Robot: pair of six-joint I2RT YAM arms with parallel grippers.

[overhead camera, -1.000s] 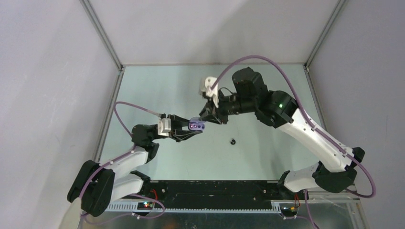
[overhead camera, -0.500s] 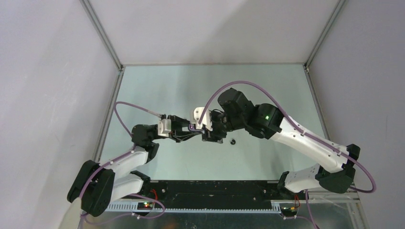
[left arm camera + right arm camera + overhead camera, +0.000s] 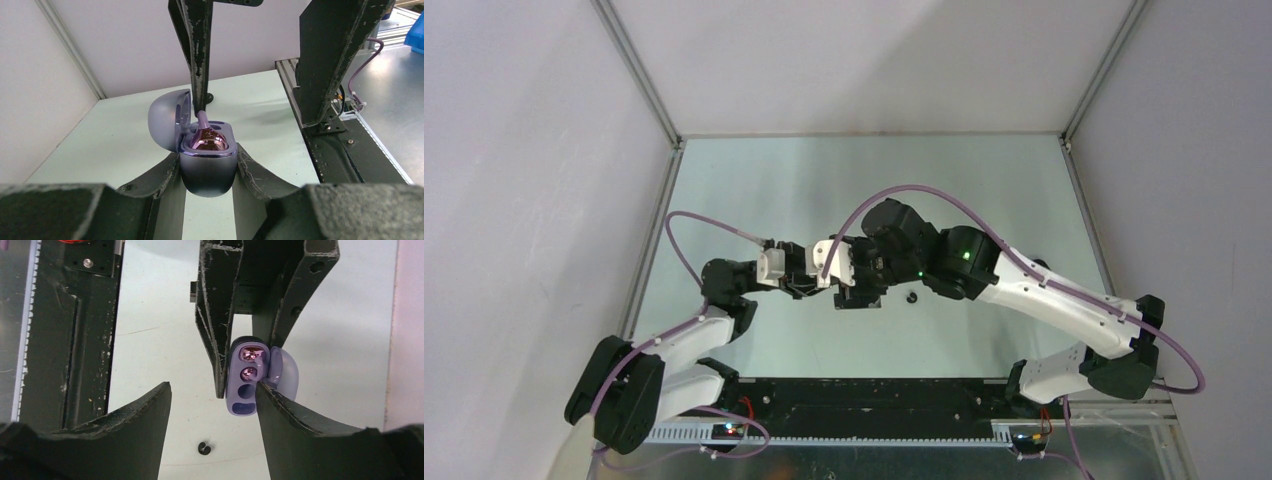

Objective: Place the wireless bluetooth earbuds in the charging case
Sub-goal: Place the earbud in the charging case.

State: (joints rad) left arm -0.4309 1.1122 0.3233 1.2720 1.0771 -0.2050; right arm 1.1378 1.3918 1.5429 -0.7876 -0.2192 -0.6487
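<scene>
The pale green table (image 3: pixel 754 180) lies mostly bare under me, and my two arms meet over its near middle. My left gripper (image 3: pixel 207 160) is clamped on the sides of the charging case (image 3: pixel 207 175) and holds it off the surface with the lid (image 3: pixel 167 117) swung open to the left. My right gripper (image 3: pixel 214 387) hangs just above the case with its jaws spread and nothing in them; one finger stands close against the lid's hinge side. One purple earbud (image 3: pixel 208 139) sits in the case, so I judge that part done. The socket beside it (image 3: pixel 246 391) looks empty. A small black piece (image 3: pixel 203 447) lies on the table to the right, perhaps another bud, though it is too small to tell. No other buds show.
</scene>
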